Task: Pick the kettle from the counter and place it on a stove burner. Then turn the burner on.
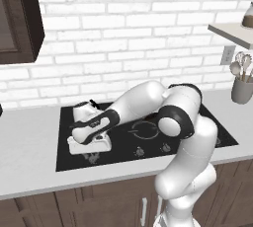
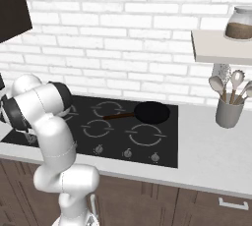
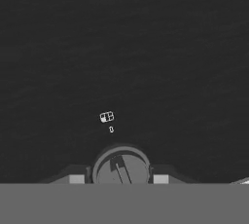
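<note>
End effector [image 3: 120, 178] low—straddling stove knob [image 3: 121, 168]

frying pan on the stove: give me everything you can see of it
The frying pan is black, round and shallow with a low rim and a matte dark finish, and it looks empty. One long, thin, dark brown handle runs from its left side, roughly level, over the glass. The pan sits flat and upright at the rear right of the black cooktop, covering the ring marking there. Only the cooktop touches it. The arm is well off to the left.
</note>
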